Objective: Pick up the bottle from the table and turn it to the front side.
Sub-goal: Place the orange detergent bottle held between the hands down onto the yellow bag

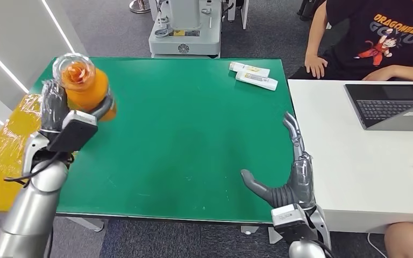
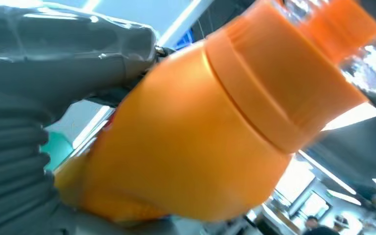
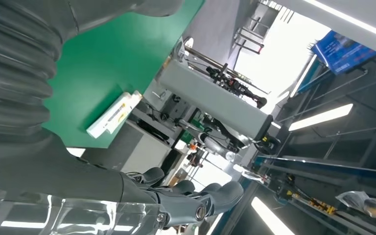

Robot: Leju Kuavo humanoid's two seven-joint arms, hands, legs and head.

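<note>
1. Far left of the head view: a yellow, wrinkled plastic-wrapped surface (image 1: 2, 150) lies beside the table edge.
2. Upper left of the head view: the left hand (image 1: 67, 115) grips the bottle (image 1: 83, 86), fingers wrapped around its lower body. The bottle is lifted clear of the green table (image 1: 183, 134) and its cap end is tilted toward the camera.
3. Bottle material: smooth, opaque orange plastic, rounded body, topped by a clear dome-shaped cap (image 1: 73, 68) with orange visible inside.
4. The left wrist view adds detail that the head view lacks: a raised band around the bottle (image 2: 191, 147) shoulder and a blurred clear cap (image 2: 333, 29) at upper right. The grey thumb (image 2: 78, 54) presses on the bottle side; the ribbed grey cover (image 2: 10, 166) occupies the lower left.
5. Table surface: flat, matte green mat, rectangular.
6. Upper centre of the head view: two flat white tubes (image 1: 253, 75) lie side by side near the far table edge. The right wrist view shows both tubes (image 3: 113, 115) from the side at the mat corner.
7. Lower right of the head view: the right hand (image 1: 293, 177) is spread and holds nothing, positioned over the table's right edge, thumb extended to the left.
8. Right of the head view: a white desk (image 1: 349, 172) carries a dark laptop (image 1: 392, 105). A person (image 1: 376, 37) in a dark printed shirt sits behind it.
</note>
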